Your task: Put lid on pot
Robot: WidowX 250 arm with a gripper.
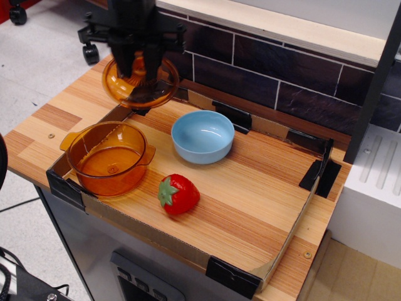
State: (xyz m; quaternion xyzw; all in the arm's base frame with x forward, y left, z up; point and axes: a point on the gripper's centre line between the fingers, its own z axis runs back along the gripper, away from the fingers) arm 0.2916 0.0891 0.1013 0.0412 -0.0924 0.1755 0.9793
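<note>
Holding lid [141, 84] behind pot [109, 157].

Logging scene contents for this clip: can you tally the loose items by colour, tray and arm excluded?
Amber-orange: 2, the lid held up in the tool and the pot on the tray
Light blue: 1, the bowl
Red with green top: 1, the strawberry
Total: 4
</note>
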